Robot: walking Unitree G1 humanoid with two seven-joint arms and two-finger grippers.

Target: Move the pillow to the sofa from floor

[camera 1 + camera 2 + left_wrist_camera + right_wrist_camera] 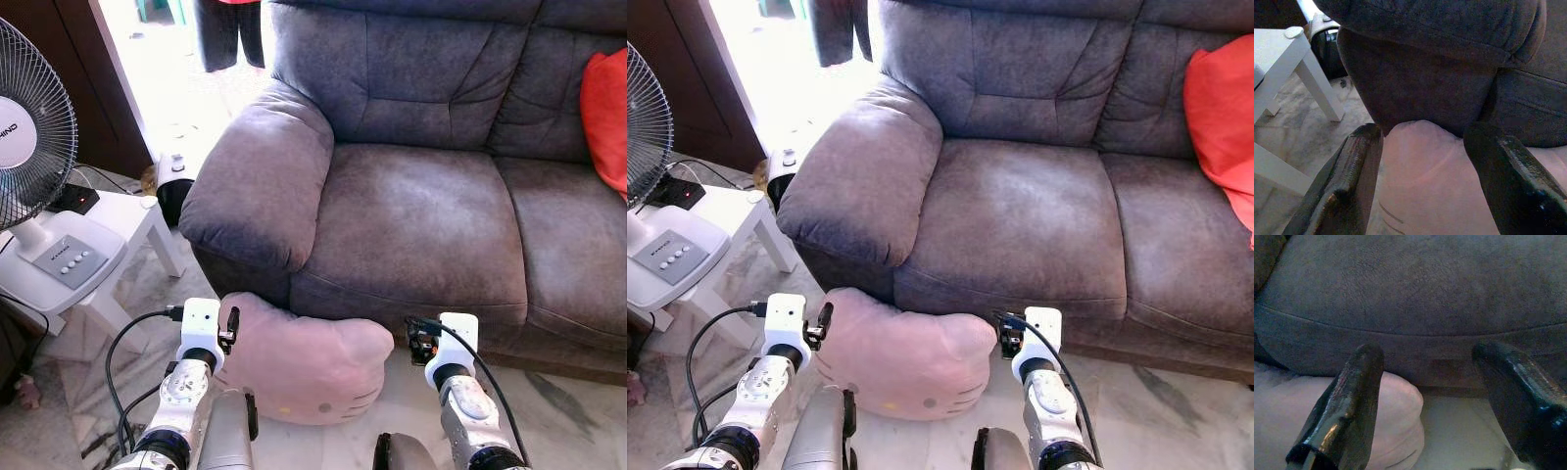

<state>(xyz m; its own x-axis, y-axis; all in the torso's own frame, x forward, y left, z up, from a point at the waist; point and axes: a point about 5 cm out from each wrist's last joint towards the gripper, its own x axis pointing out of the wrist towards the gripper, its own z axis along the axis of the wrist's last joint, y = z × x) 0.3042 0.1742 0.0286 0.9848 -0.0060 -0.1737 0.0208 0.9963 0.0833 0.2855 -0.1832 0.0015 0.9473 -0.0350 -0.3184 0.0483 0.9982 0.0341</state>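
A pink cat-face pillow (304, 367) lies on the tiled floor, pressed against the front of the grey-brown sofa (421, 225) below its left armrest. My left gripper (231, 330) is at the pillow's left edge. In the left wrist view it (1425, 132) is open, and the pillow's (1425, 181) rounded end lies between the two black fingers (1352, 176). My right gripper (421, 343) hovers at the pillow's right end, just in front of the sofa base. It (1429, 352) is open too, with the pillow (1312, 416) beside one finger.
A white side table (127, 225) holding a standing fan (29, 127) is on the left, with cables (118, 372) trailing on the floor. A red cushion (607, 117) leans on the sofa's right. A small black-and-white appliance (174, 186) stands behind the armrest.
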